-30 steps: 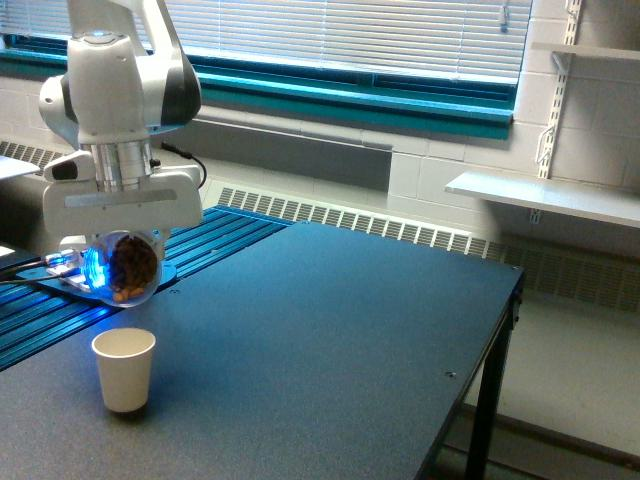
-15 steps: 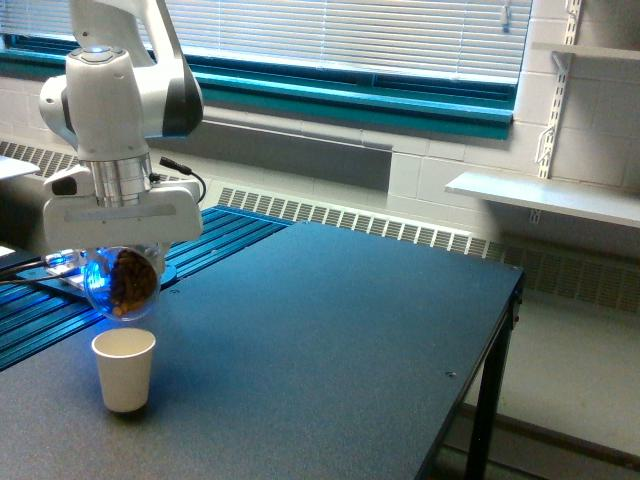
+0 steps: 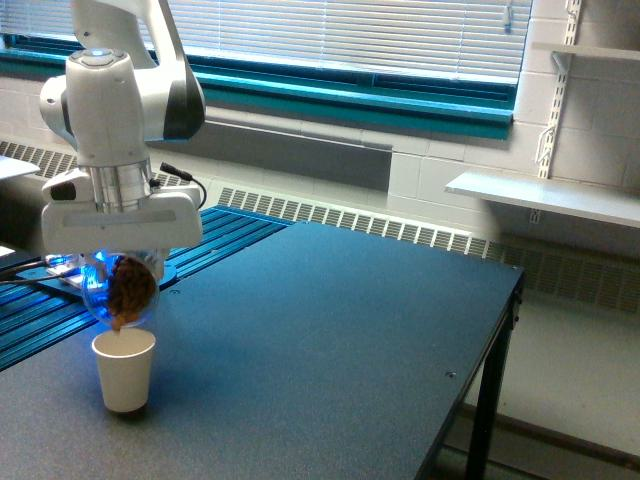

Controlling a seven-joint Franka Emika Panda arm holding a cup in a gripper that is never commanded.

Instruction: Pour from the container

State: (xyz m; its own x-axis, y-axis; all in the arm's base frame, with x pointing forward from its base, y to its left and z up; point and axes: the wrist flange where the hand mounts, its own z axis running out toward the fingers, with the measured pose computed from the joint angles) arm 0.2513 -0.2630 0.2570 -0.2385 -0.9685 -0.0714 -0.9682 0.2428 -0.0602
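Currently, at the left of the frame, the gripper (image 3: 121, 262) is clamping the clear, rounded plastic container (image 3: 122, 291), which has tilted further toward the small white paper cup (image 3: 124, 370) than a second ago. Brown granular contents (image 3: 127, 292) are sliding to the lip just above the cup on the dark surface (image 3: 330, 340); pouring appears to be starting.

You've got one robot arm (image 3: 110, 90) with one gripper (image 3: 120, 262) on the exterior view's left, and it's carrying one clear container (image 3: 122, 290) with brown bits inside. One white paper cup (image 3: 124, 370) sits near the front left. That's all on one dark table (image 3: 330, 340). Over on the far right there are two wall shelves (image 3: 545, 197), and one window blind (image 3: 340, 35) runs along the back.
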